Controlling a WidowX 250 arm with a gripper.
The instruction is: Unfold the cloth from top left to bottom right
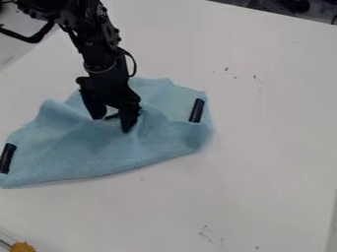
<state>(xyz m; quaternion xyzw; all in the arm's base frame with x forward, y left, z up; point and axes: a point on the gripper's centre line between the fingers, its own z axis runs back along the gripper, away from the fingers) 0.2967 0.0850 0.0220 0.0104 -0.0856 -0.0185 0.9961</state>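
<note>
My pincer (113, 123) gapes, empty, toward 12 o'clock on the cloth (85, 152); closing too shallow, I could slide off, unfolding nothing.

I have room between the cloth (99, 152) and the table's (276, 147) right edge; an orange thing (22, 247) stands near the lower left edge.

Blue cloth (92, 152) cropped at left edge, yellow-orange thing (22, 247) (whatever it is) cropped below

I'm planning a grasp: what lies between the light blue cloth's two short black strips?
The camera view shows rumpled blue cloth and the black two-finger gripper.
</note>
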